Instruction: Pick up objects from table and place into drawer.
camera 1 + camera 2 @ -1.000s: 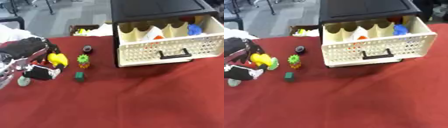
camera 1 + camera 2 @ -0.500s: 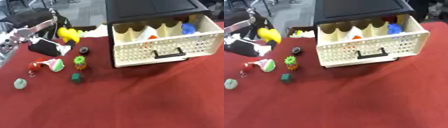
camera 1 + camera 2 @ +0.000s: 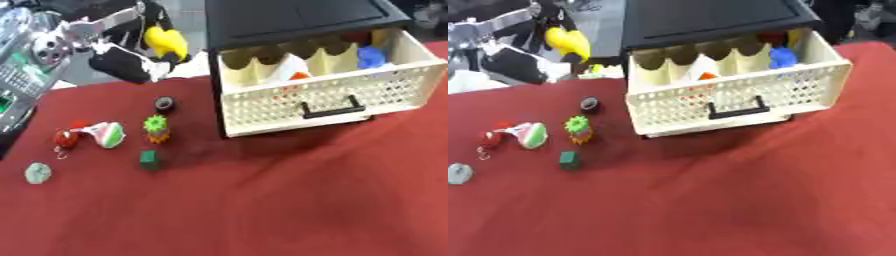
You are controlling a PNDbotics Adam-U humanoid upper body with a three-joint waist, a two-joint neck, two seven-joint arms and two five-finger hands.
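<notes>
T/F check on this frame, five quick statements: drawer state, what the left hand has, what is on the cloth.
1. The drawer is pulled open. True.
2. The left hand holds a yellow toy above the table. True.
3. The green cube lies inside the drawer. False: it lies on the red cloth.
4. The drawer is empty. False: blue and orange things show in it.
5. The right hand rests on the cloth. False: it is in neither view.

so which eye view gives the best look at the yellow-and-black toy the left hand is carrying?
Left eye view: the yellow-and-black toy sits well inside the frame, with the left hand beside it. Right eye view shows the same toy nearer the upper left edge, with less of the hand showing.
</notes>
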